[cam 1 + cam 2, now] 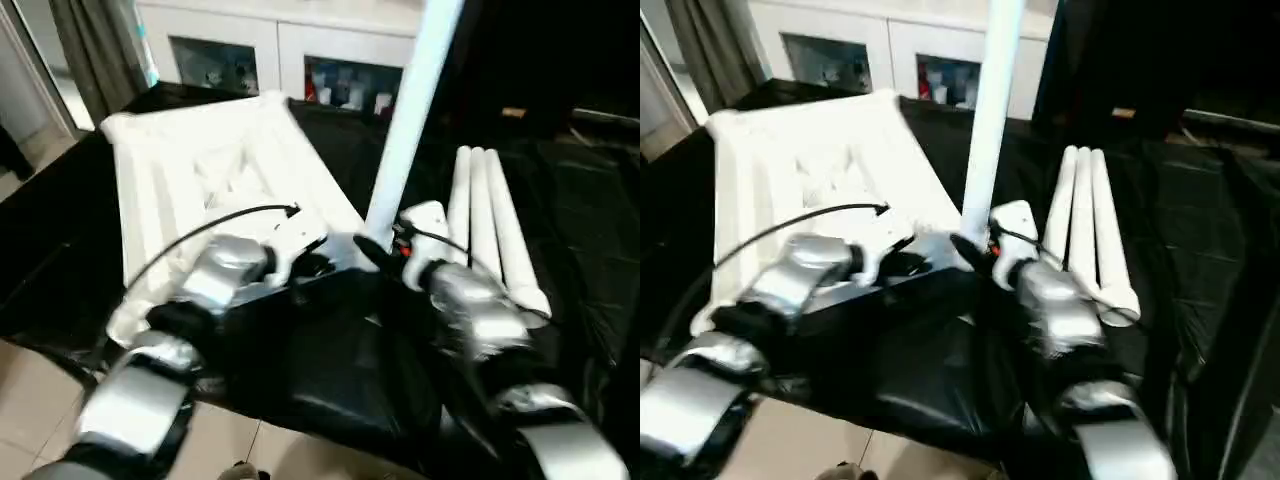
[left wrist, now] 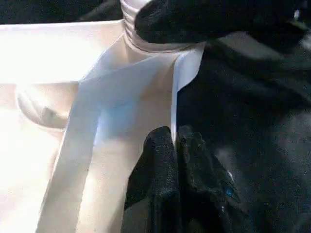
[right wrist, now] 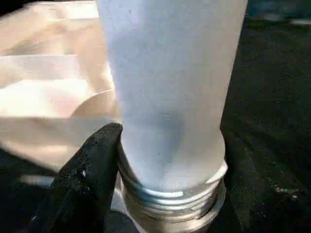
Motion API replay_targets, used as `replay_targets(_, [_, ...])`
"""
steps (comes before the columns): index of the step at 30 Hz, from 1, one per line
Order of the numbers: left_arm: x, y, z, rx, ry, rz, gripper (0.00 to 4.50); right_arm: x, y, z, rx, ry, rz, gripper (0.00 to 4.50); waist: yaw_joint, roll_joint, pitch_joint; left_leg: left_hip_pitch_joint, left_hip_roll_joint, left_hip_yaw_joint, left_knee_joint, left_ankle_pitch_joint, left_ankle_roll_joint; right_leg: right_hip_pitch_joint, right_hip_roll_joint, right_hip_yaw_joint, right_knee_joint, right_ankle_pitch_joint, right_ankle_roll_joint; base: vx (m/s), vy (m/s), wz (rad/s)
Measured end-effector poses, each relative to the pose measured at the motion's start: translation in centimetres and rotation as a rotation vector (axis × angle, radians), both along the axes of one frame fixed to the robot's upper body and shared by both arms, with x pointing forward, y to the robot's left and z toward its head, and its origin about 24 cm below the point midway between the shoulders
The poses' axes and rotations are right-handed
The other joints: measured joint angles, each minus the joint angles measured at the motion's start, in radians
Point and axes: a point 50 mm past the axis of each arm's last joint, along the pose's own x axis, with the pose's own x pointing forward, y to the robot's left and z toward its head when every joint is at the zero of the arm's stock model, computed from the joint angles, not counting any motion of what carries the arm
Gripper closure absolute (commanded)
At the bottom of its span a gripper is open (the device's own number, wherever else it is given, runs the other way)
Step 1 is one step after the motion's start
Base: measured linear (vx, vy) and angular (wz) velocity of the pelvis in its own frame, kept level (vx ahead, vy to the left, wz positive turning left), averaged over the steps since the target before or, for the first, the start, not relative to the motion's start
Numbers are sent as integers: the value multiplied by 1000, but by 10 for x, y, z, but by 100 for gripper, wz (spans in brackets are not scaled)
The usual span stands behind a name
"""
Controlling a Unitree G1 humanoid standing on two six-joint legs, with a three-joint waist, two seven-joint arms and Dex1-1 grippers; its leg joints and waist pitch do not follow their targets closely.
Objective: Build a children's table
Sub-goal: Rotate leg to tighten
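Observation:
The white tabletop (image 1: 200,170) lies underside up on a black-covered bench, its ribs showing. One white leg (image 1: 405,130) stands upright at the tabletop's near right corner. My right gripper (image 1: 375,250) is shut around its lower part. In the right wrist view a black finger (image 3: 92,165) presses the leg (image 3: 170,87) just above its threaded end (image 3: 170,206). My left gripper (image 2: 173,141) is shut on the tabletop's thin rim (image 2: 183,73), close to that same corner. Three more legs (image 1: 490,220) lie side by side to the right of the tabletop.
A black cloth (image 1: 330,370) covers the bench, and its near edge drops to a tiled floor (image 1: 30,400). Behind the bench stand a white cabinet with glass doors (image 1: 280,50) and a grey curtain (image 1: 95,50).

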Motion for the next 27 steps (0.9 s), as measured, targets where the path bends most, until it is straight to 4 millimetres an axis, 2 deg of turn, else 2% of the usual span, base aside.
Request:
replay_targets(2, [0, -4, -1, -5, 3, 7, 450, 0, 0, 0, -8, -2, -16, 174, 1, 1, -1, 2, -1, 0, -1, 0, 0, 3, 0, 0, -2, 0, 0, 0, 0, 0])
replay_targets(3, [0, -5, -2, -8, 4, 7, 450, 0, -1, -1, -1, 2, -22, 119, 2, 1, -1, 4, -1, 0, -2, 0, 0, 5, 0, 1, -3, 0, 0, 0, 0, 0])
replay_targets(6, [0, -5, -2, -9, -1, 3, 450, -1, 0, -1, 6, -6, -14, 102, 4, 2, -2, 4, -2, 0, -2, 0, 0, 5, -1, 1, -3, 0, 0, 0, 0, 0])
replay_targets(8, [-1, -4, -1, -6, -8, -8, 450, -1, 0, -1, 8, -8, -5, 76, 3, 2, -2, 3, -2, 0, -2, 0, 0, 4, -1, 1, -3, 0, 0, 0, 0, 0])
replay_targets(14, [-5, 6, 1, -3, -12, -95, 450, -6, -17, 4, -32, -17, 180, 76, 3, 2, -2, 0, -2, -1, -4, 0, 1, 2, 0, 1, -5, -1, 1, 0, 0, 0])
replay_targets(18, [-13, 22, 5, -8, -4, -217, 450, -16, -34, 5, -72, 16, 373, 76, 11, 2, -2, -11, -1, -1, -5, 3, 6, -9, 0, -1, -4, -1, 1, 0, 0, 0])
replay_targets(20, [-17, 29, 6, -2, 5, -271, 450, -18, -33, 8, -82, 14, 447, 76, 13, 2, -2, -17, -1, -1, -3, 3, 6, -16, 0, -1, -1, -1, 1, 0, 0, 0])
replay_targets(22, [-23, 33, 7, -2, 14, -344, 450, -22, -35, 12, -89, 16, 522, 76, 24, 3, -2, -22, 3, -1, 1, 3, 6, -17, 0, -6, -1, -1, 1, 0, 0, 0])
replay_targets(25, [-30, 39, 7, -1, 44, -413, 450, -30, -35, 14, -99, 37, 660, 76, 35, 3, -2, -24, 4, 1, 3, 3, 6, -17, -1, -7, -1, -1, 1, 0, 0, 0])
replay_targets(27, [-33, 40, 7, -2, 52, -429, 450, -32, -36, 14, -92, 47, 698, 76, 35, 4, -1, -24, 4, 2, 3, 3, 5, -17, -1, -7, -1, -1, 1, 0, 0, 0])
